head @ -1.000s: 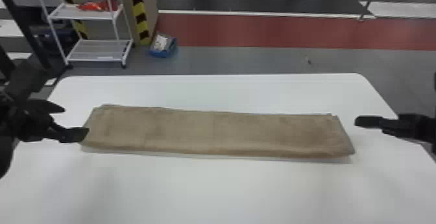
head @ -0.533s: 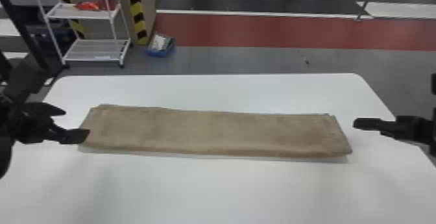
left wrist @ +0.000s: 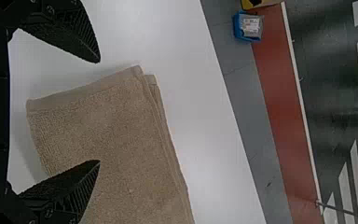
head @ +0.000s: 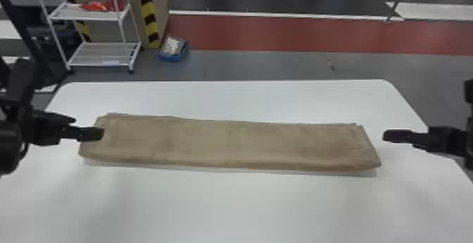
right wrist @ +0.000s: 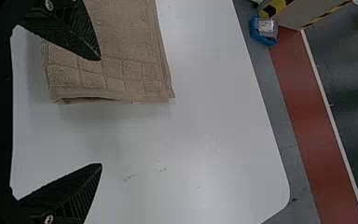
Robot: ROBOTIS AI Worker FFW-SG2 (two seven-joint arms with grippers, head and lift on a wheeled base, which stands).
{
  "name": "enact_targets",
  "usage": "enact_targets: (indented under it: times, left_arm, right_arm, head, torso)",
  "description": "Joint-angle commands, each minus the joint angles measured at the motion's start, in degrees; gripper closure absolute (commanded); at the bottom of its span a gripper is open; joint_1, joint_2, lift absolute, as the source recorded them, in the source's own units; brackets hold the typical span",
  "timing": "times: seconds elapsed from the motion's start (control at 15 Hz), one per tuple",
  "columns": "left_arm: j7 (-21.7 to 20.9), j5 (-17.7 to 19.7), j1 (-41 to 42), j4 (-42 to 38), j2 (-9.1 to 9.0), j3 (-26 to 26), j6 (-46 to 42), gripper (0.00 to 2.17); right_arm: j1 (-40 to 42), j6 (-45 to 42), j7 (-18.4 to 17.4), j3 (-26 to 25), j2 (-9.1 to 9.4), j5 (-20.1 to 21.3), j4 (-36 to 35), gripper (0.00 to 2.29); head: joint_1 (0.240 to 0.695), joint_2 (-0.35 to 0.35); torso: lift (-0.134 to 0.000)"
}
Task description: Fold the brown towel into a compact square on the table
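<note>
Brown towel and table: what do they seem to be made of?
The brown towel looks like matte cotton terry, given its nubbly pile, though a blend is possible. The table seems smooth white laminate or plastic, judging by its soft sheen.

**Spread wide at either side**

The left arm (head: 21, 94) is extended in from the head view's left edge, the right arm (head: 469, 122) from its right edge. The left gripper (head: 88, 127) is pointed inward, its two black fingers (left wrist: 72, 185) parted widely. Opposite it, the right gripper (head: 391, 136) is also aimed inward, its fingers (right wrist: 74, 189) likewise held well apart.
</note>
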Motion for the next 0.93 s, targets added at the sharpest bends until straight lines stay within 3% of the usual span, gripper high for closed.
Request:
enact_targets:
  times: [0.0,0.2,0.47,0.87]
  left_arm:
    - [1.65,2.11,-2.15,2.07,-1.24,-1.20,5.17,0.20]
    - [6.05,2.20,-3.38,4.62,-1.50,-3.22,6.58,0.21]
    - [8.86,1.76,-5.58,8.75,-1.50,-3.57,7.81,0.21]
    - [10.09,2.11,-6.54,10.95,-1.50,-3.66,11.67,0.21]
  right_arm:
    - [0.10,-0.06,-0.60,0.66,0.02,0.04,0.29,0.07]
    - [0.27,-0.76,-0.60,0.49,-0.06,0.04,0.38,0.07]
    - [0.63,-1.99,-0.60,-0.13,-0.59,-0.05,0.91,0.07]
    - [1.33,-2.87,-0.60,-0.31,-0.85,-0.49,1.09,0.07]
  head:
    - [0.695,-0.061]
    - [0.695,-0.076]
    - [0.695,-0.077]
    - [0.695,-0.070]
  torso:
    - [-0.125]
    - [-0.125]
    - [-0.125]
    - [-0.125]
